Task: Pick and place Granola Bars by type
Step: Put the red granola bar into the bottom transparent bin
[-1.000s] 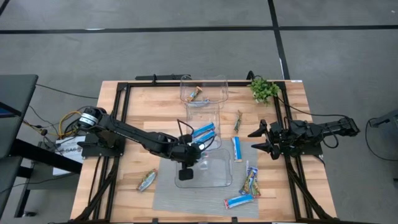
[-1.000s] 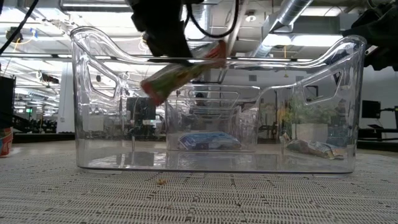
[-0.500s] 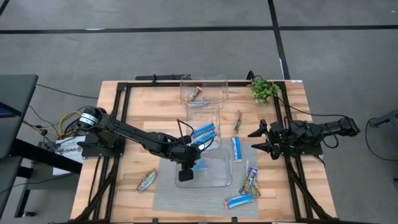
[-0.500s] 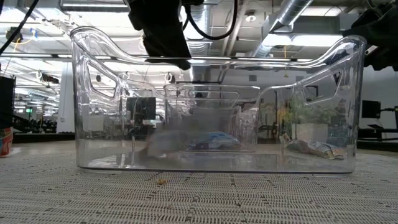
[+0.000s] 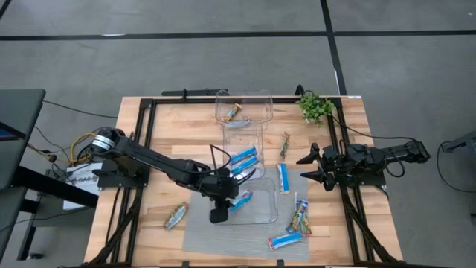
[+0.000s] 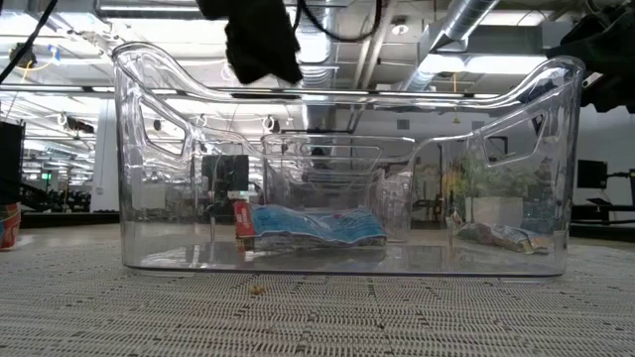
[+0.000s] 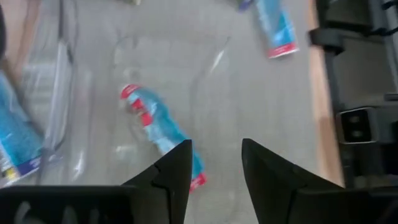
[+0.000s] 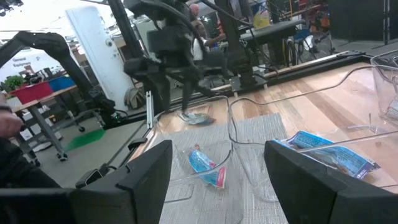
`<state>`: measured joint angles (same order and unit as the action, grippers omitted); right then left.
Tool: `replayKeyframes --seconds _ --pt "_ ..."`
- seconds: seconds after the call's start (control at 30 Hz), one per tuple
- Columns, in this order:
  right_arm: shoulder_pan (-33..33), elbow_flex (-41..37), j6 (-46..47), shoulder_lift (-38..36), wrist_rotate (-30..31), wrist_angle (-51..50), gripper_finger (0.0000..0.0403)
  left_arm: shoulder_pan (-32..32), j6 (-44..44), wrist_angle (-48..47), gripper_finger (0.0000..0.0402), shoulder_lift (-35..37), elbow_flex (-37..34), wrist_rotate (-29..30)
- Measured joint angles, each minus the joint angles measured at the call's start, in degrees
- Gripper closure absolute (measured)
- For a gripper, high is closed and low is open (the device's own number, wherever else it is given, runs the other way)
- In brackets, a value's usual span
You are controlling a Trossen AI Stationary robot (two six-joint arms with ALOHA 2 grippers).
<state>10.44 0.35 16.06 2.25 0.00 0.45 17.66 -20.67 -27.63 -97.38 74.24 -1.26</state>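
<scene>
My left gripper (image 5: 218,211) (image 7: 216,177) hangs open over the near clear bin (image 5: 262,216), above its left end, touching nothing. A blue-and-white granola bar with red ends (image 7: 163,127) (image 6: 310,224) (image 5: 239,199) lies flat on that bin's floor. The middle bin (image 5: 239,134) holds blue bars (image 5: 244,159). A multicoloured bar (image 5: 233,112) lies in the far bin (image 5: 260,100). Loose bars lie on the mat and wood: blue (image 5: 283,177), blue (image 5: 286,240), multicoloured (image 5: 300,216), slim dark-green (image 5: 285,143), and one (image 5: 176,215) at the left. My right gripper (image 5: 312,167) (image 8: 227,186) waits open at the right edge.
The three clear bins stand in a row from the far edge to the middle of the table. A grey mesh mat (image 5: 201,242) lies under the near bin. A small green plant (image 5: 315,106) stands at the far right corner. Black frame rails (image 5: 146,141) run along the sides.
The bar that hung from my left gripper above the near bin has dropped and now lies flat on the bin's floor. My left gripper has let go and has shifted slightly toward the table's near edge.
</scene>
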Motion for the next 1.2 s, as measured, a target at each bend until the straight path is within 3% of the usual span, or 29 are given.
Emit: replayKeyframes --seconds 0.5,0.7,1.2 --pt "0.0 0.0 0.0 0.0 0.0 0.0 0.0154 0.8 -4.3 1.8 0.0269 11.7 -4.7 0.4" --pt "0.0 0.0 0.0 0.0 0.0 0.0 0.0154 1.8 -10.7 5.0 0.0269 17.9 -13.4 0.4" --pt "0.0 0.0 0.0 -0.1 0.0 0.0 0.0154 8.7 -37.0 15.8 0.0269 33.5 -36.4 0.1"
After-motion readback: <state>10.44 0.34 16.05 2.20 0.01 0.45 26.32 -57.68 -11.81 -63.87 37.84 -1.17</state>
